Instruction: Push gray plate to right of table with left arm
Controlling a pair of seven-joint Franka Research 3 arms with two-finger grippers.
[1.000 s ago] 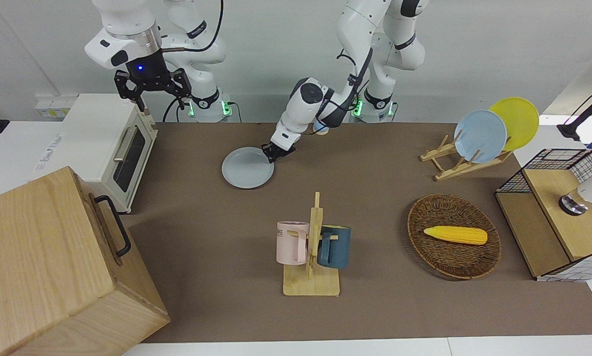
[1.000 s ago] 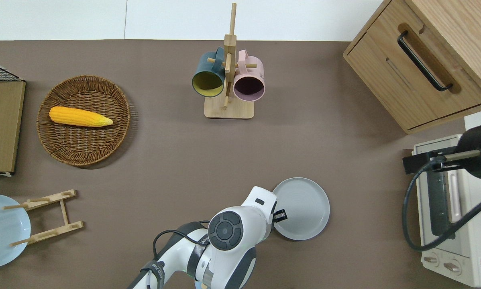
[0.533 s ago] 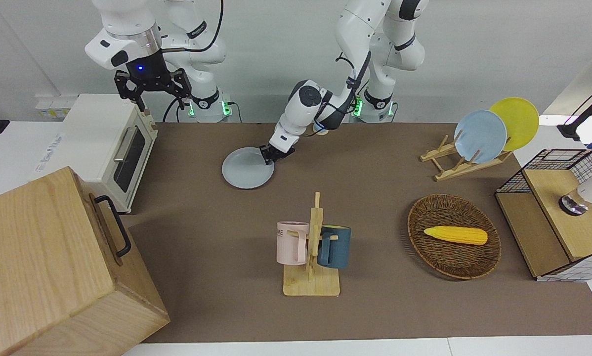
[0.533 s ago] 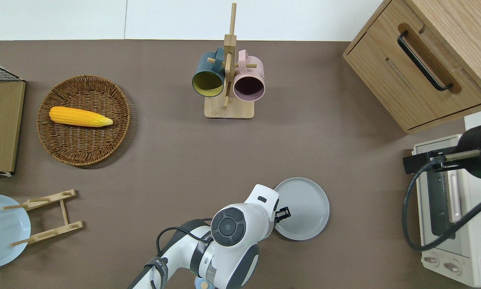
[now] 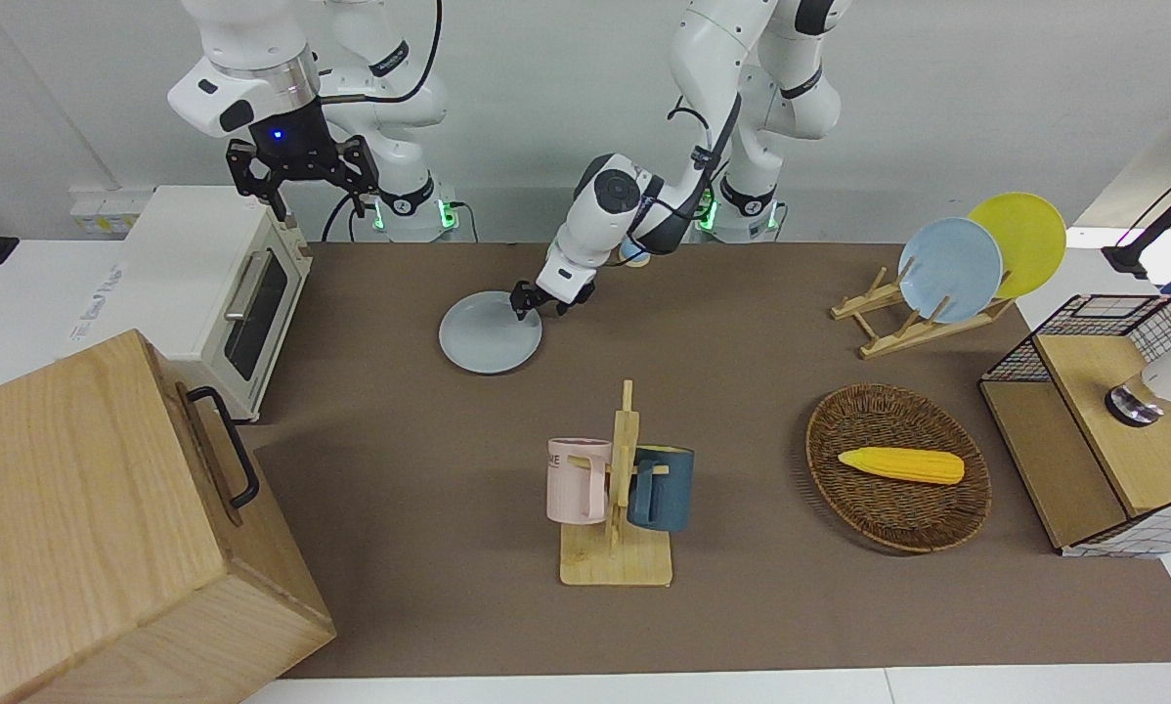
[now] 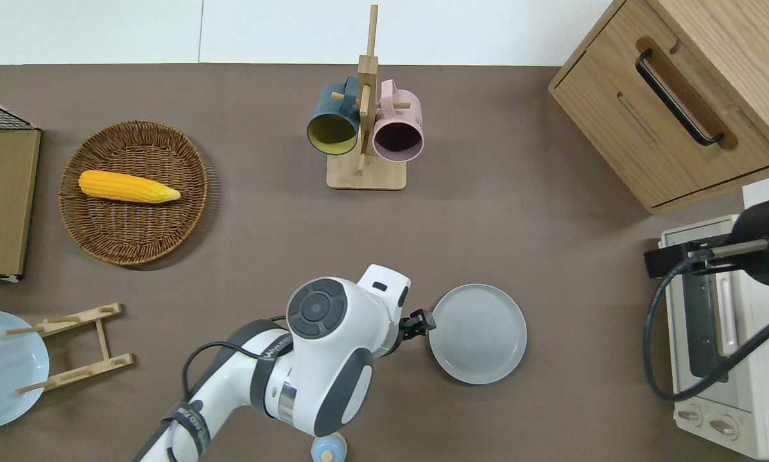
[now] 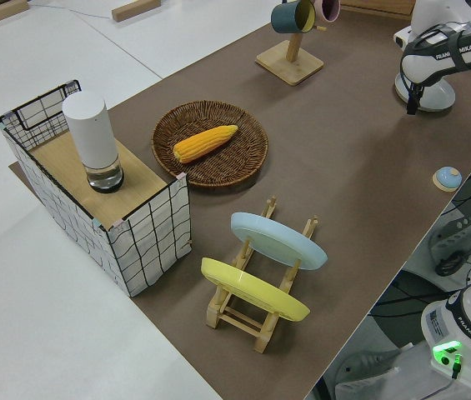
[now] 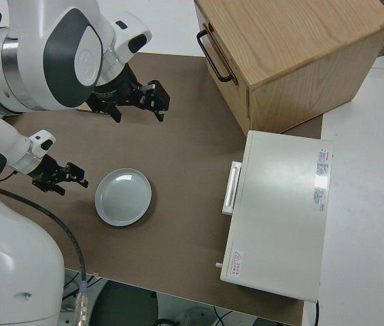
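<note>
The gray plate (image 5: 491, 332) lies flat on the brown table (image 5: 742, 391), close to the robots and toward the right arm's end from mid-table. It also shows in the overhead view (image 6: 478, 333) and the right side view (image 8: 123, 197). My left gripper (image 5: 539, 303) is open and empty. It hangs just beside the plate's rim, on the side toward the left arm's end, as the overhead view (image 6: 421, 323) and the right side view (image 8: 59, 178) show. My right gripper (image 5: 302, 176) is open and its arm is parked.
A mug rack (image 5: 617, 489) with a pink and a blue mug stands farther from the robots than the plate. A toaster oven (image 5: 214, 284) and a wooden cabinet (image 5: 107, 528) fill the right arm's end. A wicker basket (image 5: 898, 467) with corn, a plate rack (image 5: 898, 323) and a wire crate (image 5: 1104, 420) are toward the left arm's end.
My left gripper drew back off the plate's rim toward the left arm's end, turned at the wrist and opened. The plate has stayed in place.
</note>
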